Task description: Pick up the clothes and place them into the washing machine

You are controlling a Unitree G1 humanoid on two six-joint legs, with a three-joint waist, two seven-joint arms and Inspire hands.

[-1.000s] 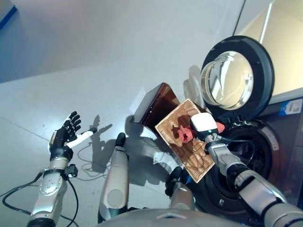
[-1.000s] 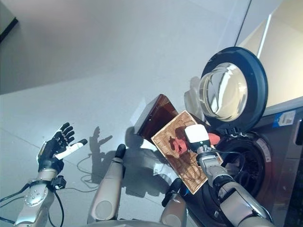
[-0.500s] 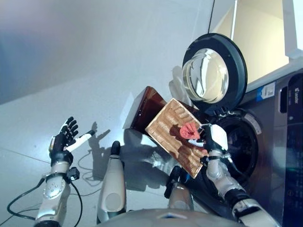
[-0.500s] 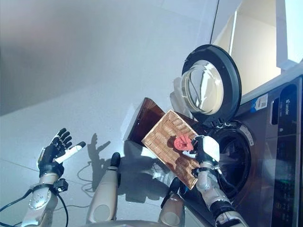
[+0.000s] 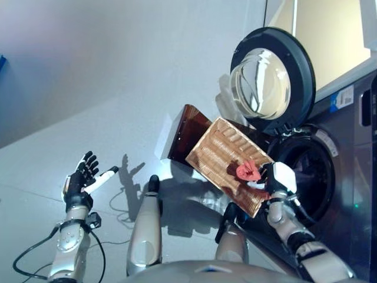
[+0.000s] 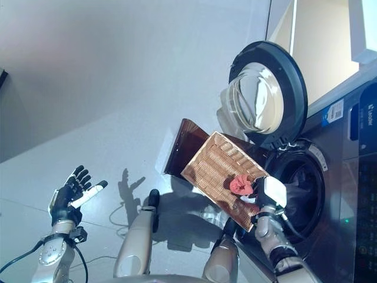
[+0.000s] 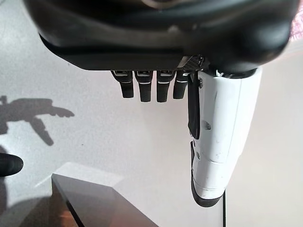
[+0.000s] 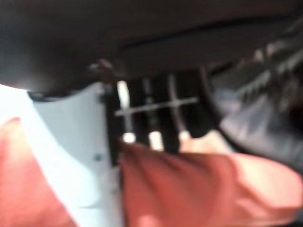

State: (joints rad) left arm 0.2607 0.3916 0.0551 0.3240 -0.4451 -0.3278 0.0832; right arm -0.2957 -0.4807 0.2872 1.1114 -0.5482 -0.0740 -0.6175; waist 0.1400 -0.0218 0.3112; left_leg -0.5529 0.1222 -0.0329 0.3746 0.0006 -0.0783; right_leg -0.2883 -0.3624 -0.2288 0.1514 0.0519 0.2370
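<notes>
Holding red cloth [image 5: 248, 171] pinched in right hand [image 5: 277, 180] just beside washing machine [image 5: 339, 171] opening, over brown basket [image 5: 227, 162] | left hand [image 5: 79, 180] spread, empty, well apart | risk: loose pinch or cloth snagging door rim drops it short of drum

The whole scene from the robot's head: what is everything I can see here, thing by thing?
Washing machine: one, dark grey, at the right, drum opening facing the robot.
Door: one, round, dark rim with clear glass, swung open above the drum.
Basket: one, brown woven, tilted beside the drum opening.
Cloth: one, red, bunched over the basket, pinched in the right robot hand.
Floor: pale grey.
Left robot hand: dark, white thumb cover, fingers spread, holding nothing.
Right robot hand: dark, white cover, by the drum.
</notes>
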